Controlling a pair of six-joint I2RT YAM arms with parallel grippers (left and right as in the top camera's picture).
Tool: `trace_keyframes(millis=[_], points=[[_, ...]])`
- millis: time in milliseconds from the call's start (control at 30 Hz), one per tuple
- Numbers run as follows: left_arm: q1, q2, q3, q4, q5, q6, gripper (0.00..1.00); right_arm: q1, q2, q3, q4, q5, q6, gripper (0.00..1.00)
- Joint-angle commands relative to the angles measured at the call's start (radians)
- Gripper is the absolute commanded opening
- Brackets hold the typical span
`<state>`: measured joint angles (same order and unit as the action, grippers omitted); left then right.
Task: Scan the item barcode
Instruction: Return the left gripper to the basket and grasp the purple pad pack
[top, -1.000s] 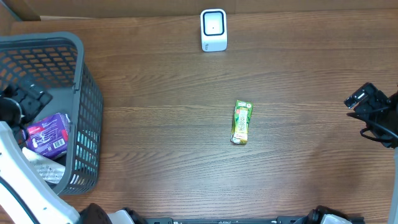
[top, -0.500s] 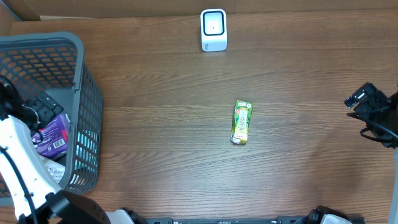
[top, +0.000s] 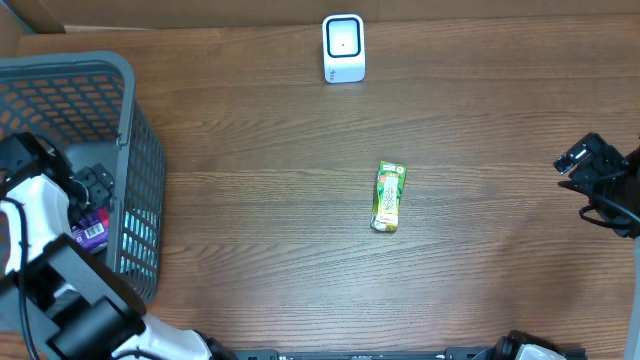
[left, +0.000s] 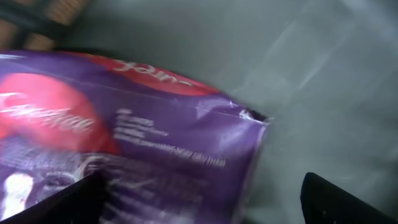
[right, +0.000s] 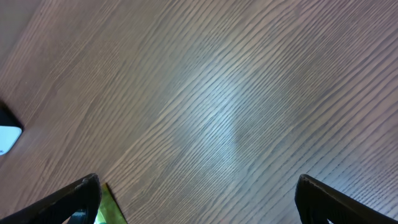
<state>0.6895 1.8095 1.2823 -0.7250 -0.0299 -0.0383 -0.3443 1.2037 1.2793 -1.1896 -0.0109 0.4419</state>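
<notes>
At a brown wood-grain table (top: 480, 120), a grey plastic mesh basket (top: 100, 70) stands at the left edge as the holding bin for goods. The left gripper (top: 97, 187) hangs inside it, jaws set wide on either side of a glossy purple foil packet with red-and-white print (left: 143, 143) lying on the basket floor. Nothing is clamped yet (the wrist view is blurred, so contact cannot be judged). This packet looks like the item lined up for scanning. The right gripper (top: 590, 165) hovers at the table's right edge, fingers spread and empty, well apart from everything, probably keeping the lane clear. A small white upright barcode scanner (top: 343, 47) faces the table from the far edge. A slim green snack packet (top: 388, 196) lies flat mid-table, in front of the scanner and well short of it.
</notes>
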Motion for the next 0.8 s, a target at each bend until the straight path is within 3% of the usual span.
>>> trace_keyframes(millis=[0,167,200,267,300,367,600,767], points=[[0.004,0.060,-0.010,-0.007,-0.035,0.061,0.89,-0.003,-0.001,0.016,0.006,0.006,0.003,1.00],[0.004,0.112,-0.010,-0.034,-0.121,0.029,0.70,-0.003,-0.001,0.016,0.006,0.006,0.003,1.00],[0.004,0.115,-0.010,-0.035,-0.138,0.008,0.61,-0.003,-0.001,0.016,0.006,0.006,0.004,1.00],[0.004,0.116,-0.010,-0.034,-0.142,-0.009,0.28,-0.003,-0.001,0.016,0.006,0.006,0.004,1.00],[0.004,0.114,-0.010,-0.034,-0.142,-0.011,0.17,-0.003,-0.001,0.016,0.006,0.006,0.003,1.00],[0.004,0.114,-0.010,-0.034,-0.142,-0.011,0.05,-0.003,-0.001,0.016,0.006,0.006,0.003,1.00],[0.004,0.106,0.046,-0.078,-0.136,-0.011,0.04,-0.003,-0.001,0.016,0.006,0.006,0.003,1.00],[-0.005,0.105,0.232,-0.223,-0.099,-0.011,0.04,-0.003,-0.001,0.016,0.006,0.006,0.003,1.00]])
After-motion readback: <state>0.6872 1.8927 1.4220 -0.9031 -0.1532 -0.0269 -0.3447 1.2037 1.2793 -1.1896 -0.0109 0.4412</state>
